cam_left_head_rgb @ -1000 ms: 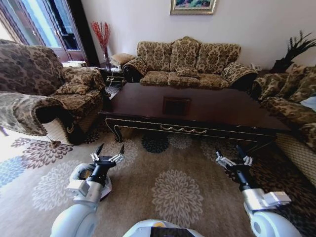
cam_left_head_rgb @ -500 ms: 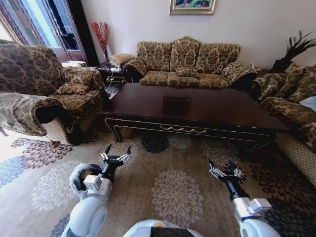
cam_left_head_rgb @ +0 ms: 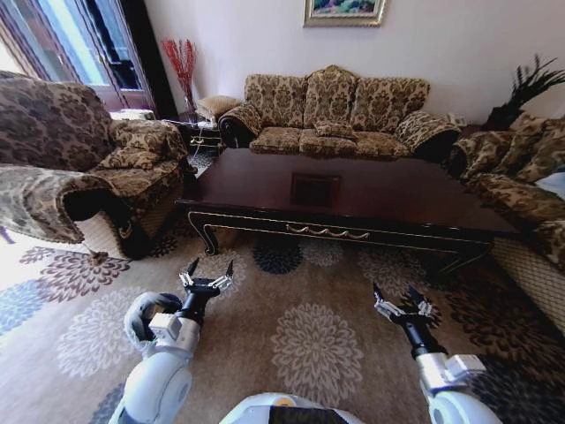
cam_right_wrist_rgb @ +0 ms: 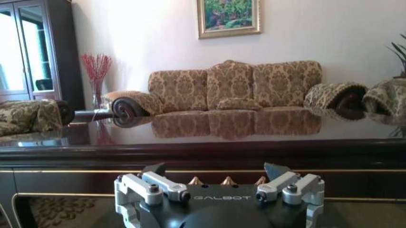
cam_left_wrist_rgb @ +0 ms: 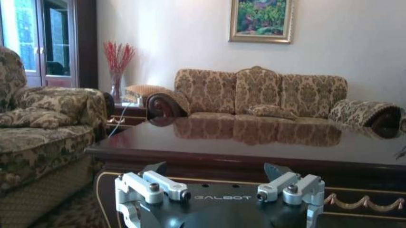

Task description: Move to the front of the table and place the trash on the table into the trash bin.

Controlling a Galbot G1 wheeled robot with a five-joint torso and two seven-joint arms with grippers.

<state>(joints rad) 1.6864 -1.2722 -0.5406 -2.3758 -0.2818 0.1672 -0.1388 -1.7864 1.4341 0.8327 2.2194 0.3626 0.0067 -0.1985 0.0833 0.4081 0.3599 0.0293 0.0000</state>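
The table [cam_left_head_rgb: 397, 199], glossy dark reddish-brown with gold trim, stands straight ahead across the carpet; its top mirrors the sofa in both wrist views [cam_left_wrist_rgb: 254, 142] [cam_right_wrist_rgb: 254, 137]. The trash is out of view. On the floor by my left arm sits the trash bin [cam_left_head_rgb: 139, 314], round with a pale liner and partly covered by the arm. My left gripper [cam_left_head_rgb: 210, 269] [cam_left_wrist_rgb: 216, 171] hangs open over the carpet, short of the table's front edge. Nothing is held in my right gripper [cam_left_head_rgb: 395, 296] [cam_right_wrist_rgb: 216, 168], which is open at about the same distance from the table.
A patterned armchair [cam_left_head_rgb: 79, 168] flanks the table on the left, and another sofa [cam_left_head_rgb: 521, 177] on the right. A three-seat sofa [cam_left_head_rgb: 335, 115] stands behind it. A small side table [cam_left_head_rgb: 199, 132] holds a vase of red branches. Flowered carpet [cam_left_head_rgb: 318, 344] lies between me and the table.
A second ago the arms were wider apart; both grippers moved inward, the right one also moving down. Nothing has changed in the last half second.
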